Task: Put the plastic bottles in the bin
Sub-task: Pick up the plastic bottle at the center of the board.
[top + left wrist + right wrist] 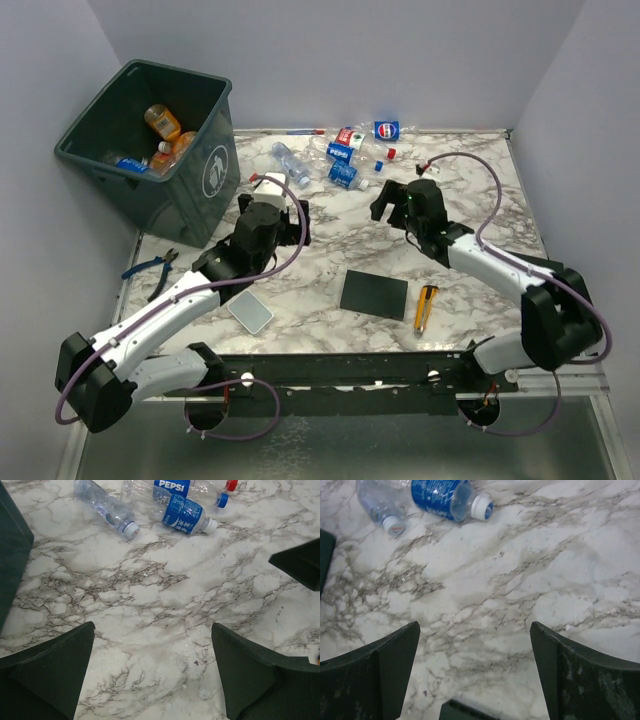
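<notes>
The dark grey-green bin (215, 150) stands at the back left, its wall (10, 555) at the left edge of the left wrist view. Orange-tinted jugs (162, 122) and other bottles lie inside it. Several plastic bottles lie on the marble at the back: a clear one (290, 162) (105, 507) (377, 502), a blue-labelled one (342, 175) (182, 514) (445, 497) and a Pepsi one (172, 485). My left gripper (285, 197) (152, 625) is open over bare marble, short of the clear bottle. My right gripper (395, 202) (474, 625) is open over bare marble, to the right of the blue-labelled bottle.
A black square pad (373, 294) and a yellow utility knife (426, 307) lie at the front right. Blue-handled pliers (150, 268) and a small grey plate (250, 312) lie at the front left. Walls close the table at the back and sides.
</notes>
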